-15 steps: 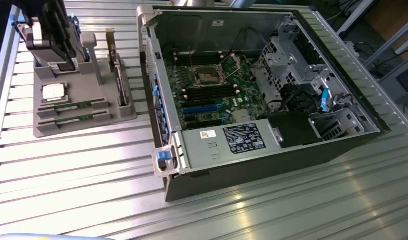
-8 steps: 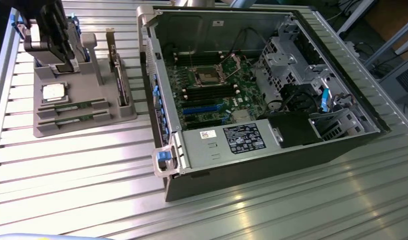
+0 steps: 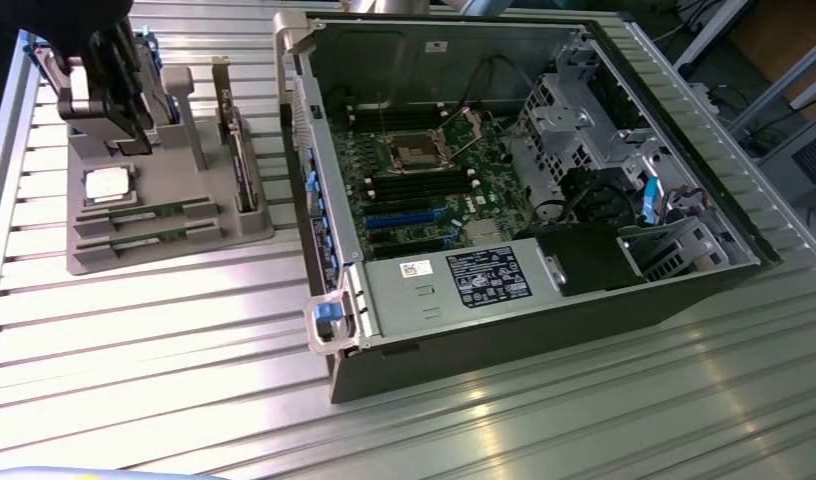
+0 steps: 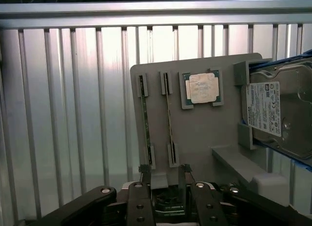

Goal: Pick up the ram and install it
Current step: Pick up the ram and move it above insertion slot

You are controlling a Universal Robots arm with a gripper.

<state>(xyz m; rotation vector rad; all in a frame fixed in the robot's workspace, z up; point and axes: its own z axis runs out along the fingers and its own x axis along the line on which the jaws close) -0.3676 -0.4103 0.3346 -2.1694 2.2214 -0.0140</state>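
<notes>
Two ram sticks stand on edge in slots of a grey holder. One ram stick lines up with the gap between my fingers, and the other ram stick lies beside it. In the exterior view the ram sticks sit at the holder's near end. My gripper hangs above the holder's edge, open, with nothing held between its fingers. From the exterior view the gripper is at the far left, over the holder.
The holder also carries a processor chip, a silver hard drive and a card with a metal bracket. An open computer case with its motherboard lies at the exterior view's right on a ribbed metal table.
</notes>
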